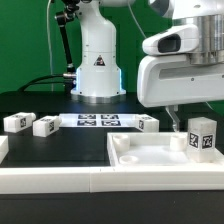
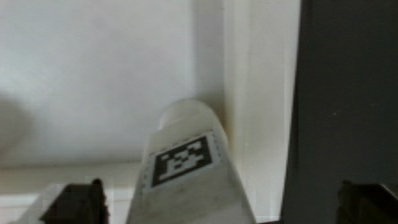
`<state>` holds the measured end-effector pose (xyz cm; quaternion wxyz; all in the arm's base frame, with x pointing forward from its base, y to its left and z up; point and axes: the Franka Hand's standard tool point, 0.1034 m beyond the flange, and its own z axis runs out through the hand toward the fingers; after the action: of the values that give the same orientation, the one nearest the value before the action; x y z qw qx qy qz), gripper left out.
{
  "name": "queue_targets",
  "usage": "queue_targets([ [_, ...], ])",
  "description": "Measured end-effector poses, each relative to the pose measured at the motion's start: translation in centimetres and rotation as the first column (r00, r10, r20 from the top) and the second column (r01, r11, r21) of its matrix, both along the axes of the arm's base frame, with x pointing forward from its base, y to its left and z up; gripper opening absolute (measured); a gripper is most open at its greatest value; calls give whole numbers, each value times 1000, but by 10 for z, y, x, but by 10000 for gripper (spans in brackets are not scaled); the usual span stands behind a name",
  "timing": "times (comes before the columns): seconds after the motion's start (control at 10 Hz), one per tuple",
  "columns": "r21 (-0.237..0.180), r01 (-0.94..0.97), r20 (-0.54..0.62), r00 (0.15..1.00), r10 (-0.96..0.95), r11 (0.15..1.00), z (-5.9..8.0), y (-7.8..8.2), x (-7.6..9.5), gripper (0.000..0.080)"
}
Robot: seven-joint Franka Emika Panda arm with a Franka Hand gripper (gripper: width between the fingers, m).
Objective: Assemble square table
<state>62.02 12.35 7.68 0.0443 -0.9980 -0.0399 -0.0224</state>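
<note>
The biggest thing is the white table top (image 1: 150,152). It lies flat on the black table, toward the exterior view's right, just behind the long white rail (image 1: 60,182).

Next is the gripper (image 1: 183,120). It hangs right above that end of the table top.

One leg (image 1: 201,136) stands straight up on the table top, near its corner. Its long side runs up and down, the same way the gripper points.

In the wrist view the two fingers (image 2: 80,205) are spread wide. The leg sits in the gap between them, closer to one finger. Neither finger seems to touch it. I think the fingers only need to come together to pinch the leg.

Three loose legs (image 1: 45,125) lie farther back, well away from the gripper.
</note>
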Motion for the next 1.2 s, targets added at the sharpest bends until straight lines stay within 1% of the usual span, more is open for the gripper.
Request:
queue_targets([
  [0.1,-8,-57,5,998,57,998,0,0,0,649],
  [0.2,-24,-160,13,987,160,987,0,-2,1,649],
  [0.4,-47,-338,22,940,340,940,0,-6,1,649],
  [0.7,-51,-367,22,929,369,929,0,-8,2,647],
  [0.8,-50,-350,21,936,351,935,0,-8,1,505],
  [0.9,-48,-331,20,943,332,942,0,-8,1,332],
  [1.0,-48,-326,20,945,327,944,0,-8,1,332],
  [1.1,-44,-277,18,960,278,960,0,-8,1,290],
  [1.2,-37,-174,13,985,174,984,0,-7,1,290],
])
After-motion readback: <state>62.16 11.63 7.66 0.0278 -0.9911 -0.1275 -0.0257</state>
